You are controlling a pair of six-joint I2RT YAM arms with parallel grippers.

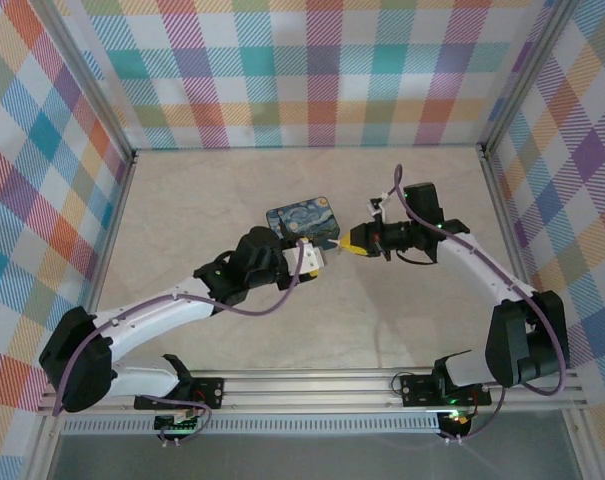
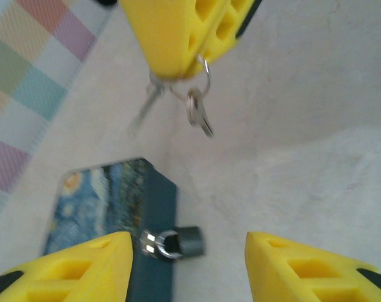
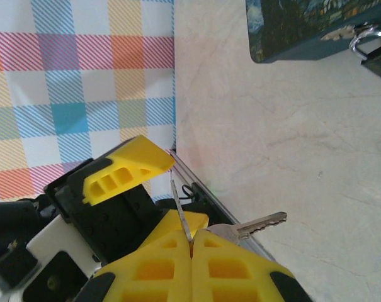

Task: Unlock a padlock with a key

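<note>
My right gripper (image 3: pixel 191 238), jaws pressed together, pinches the key (image 3: pixel 261 223). My left gripper (image 2: pixel 186 251) gapes wide, empty, above the padlock (image 2: pixel 190 241) at the blue tin's (image 2: pixel 102 201) edge.

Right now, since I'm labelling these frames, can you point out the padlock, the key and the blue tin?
padlock (image 2: pixel 189 241), left wrist view, on its grey body.
key (image 3: pixel 262 222), right wrist view, on its toothed blade.
blue tin (image 2: pixel 96 201), left wrist view, on its printed lid.

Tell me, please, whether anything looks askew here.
The right gripper holds the key by its ring end, so it juts sideways while a spare key dangles, not lined up with the padlock at the tin's edge.
</note>
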